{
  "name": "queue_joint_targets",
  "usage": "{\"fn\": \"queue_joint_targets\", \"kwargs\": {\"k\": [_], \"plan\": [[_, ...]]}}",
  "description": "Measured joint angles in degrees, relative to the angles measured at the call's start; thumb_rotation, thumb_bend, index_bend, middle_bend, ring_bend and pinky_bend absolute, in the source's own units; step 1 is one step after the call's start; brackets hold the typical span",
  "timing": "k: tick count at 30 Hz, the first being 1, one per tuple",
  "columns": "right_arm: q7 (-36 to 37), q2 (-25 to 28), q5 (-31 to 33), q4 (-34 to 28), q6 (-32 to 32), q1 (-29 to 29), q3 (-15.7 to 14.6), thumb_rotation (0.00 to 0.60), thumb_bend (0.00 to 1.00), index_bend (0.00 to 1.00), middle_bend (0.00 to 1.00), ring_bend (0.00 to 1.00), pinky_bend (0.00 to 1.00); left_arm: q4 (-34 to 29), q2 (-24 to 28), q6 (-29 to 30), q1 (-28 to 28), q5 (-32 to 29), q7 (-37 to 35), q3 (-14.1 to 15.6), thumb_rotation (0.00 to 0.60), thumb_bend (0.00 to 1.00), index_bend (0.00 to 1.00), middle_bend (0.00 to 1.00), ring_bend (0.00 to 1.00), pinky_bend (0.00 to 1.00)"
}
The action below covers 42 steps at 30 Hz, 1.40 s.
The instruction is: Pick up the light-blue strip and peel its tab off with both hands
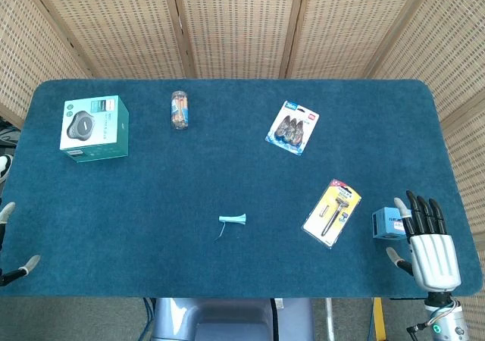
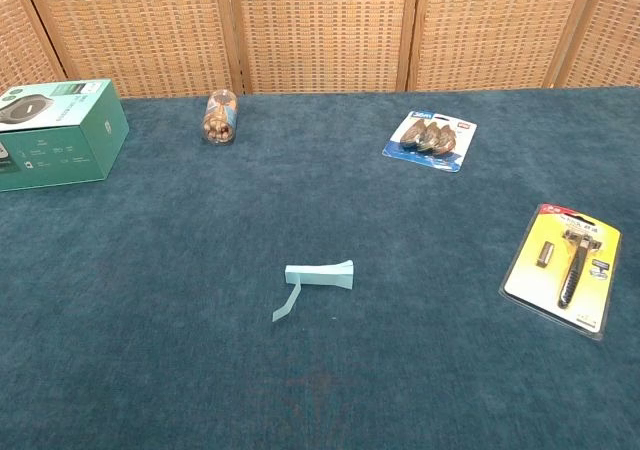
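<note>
Head view: the light-blue strip (image 1: pixel 233 220) lies flat on the blue table cover (image 1: pixel 227 174), near the middle of the near half, held by neither hand. Chest view: the strip (image 2: pixel 320 275) lies crosswise, and a thin tab (image 2: pixel 286 305) hangs loose from its left end, curling toward the near edge.

To the right of the strip, a yellow razor pack (image 1: pixel 333 212) rests at a slant. Just right of that pack stands a small blue box (image 1: pixel 388 223), close to the fingertips of the right hand (image 1: pixel 428 244). This hand hovers at the near right corner, palm down, fingers straight and slightly spread, holding nothing.

At the near left edge, only two pale fingertips of the left hand (image 1: pixel 19 269) show; it is spread open.

Farther off, a blister pack of clips (image 1: pixel 292 128) lies at far right of centre, a small clear tube (image 1: pixel 179 110) at far left of centre, and a green carton (image 1: pixel 95 127) at the far left. A woven screen (image 1: pixel 242 23) closes the far side.
</note>
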Motion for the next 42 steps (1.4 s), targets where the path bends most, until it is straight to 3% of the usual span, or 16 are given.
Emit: {"fn": "queue_joint_targets", "kwargs": {"k": [11,16,22,26,31,35,42], "plan": [[5.9,1.9,-1.4,-0.8,-2.8,1.3,-0.9,0.6,0.0,0.08,0.0,0.0,0.0,0.3,0.9,-0.4,-0.6,1.7,-2.9,0.4,0.6,0.0,0.0,0.0,0.0,0.0],[10.8,4.4,-2.9,-2.3,-9.8,5.8,-1.3,0.6,0.0,0.08,0.0,0.0,0.0,-0.3,1.0,-2.0,-1.6,1.5,-1.7,0.1,0.6,0.0,0.0,0.0,0.0,0.0],[9.8,6.3,-1.5,-8.6,-22.0,13.1,0.0,0.6,0.0,0.08,0.0,0.0,0.0,-0.6,1.1,-3.1,-2.0,-0.3,-1.8,-0.4,0.6,0.0,0.0,0.0,0.0,0.0],[6.0,5.6,4.5,-12.2,-30.0,17.8,2.1,0.6,0.0,0.09,0.0,0.0,0.0,-0.7,1.2,-3.9,-2.3,-1.1,-1.9,-0.5,0.6,0.0,0.0,0.0,0.0,0.0],[-1.7,1.6,17.0,-13.6,-36.0,23.9,5.2,0.6,0.0,0.18,0.0,0.0,0.0,-0.6,1.4,-5.0,-2.8,-2.2,-2.1,-0.9,0.6,0.0,0.0,0.0,0.0,0.0],[-8.0,-3.9,27.0,-12.8,-38.3,28.7,7.5,0.6,0.03,0.31,0.0,0.0,0.0,-0.6,1.6,-5.8,-3.1,-3.1,-2.5,-1.1,0.6,0.0,0.0,0.0,0.0,0.0],[-17.5,-15.3,39.0,-8.1,-37.2,36.2,9.7,0.6,0.05,0.36,0.0,0.0,0.0,-0.6,1.6,-6.8,-3.6,-3.9,-2.1,-1.3,0.6,0.0,0.0,0.0,0.0,0.0]]}}
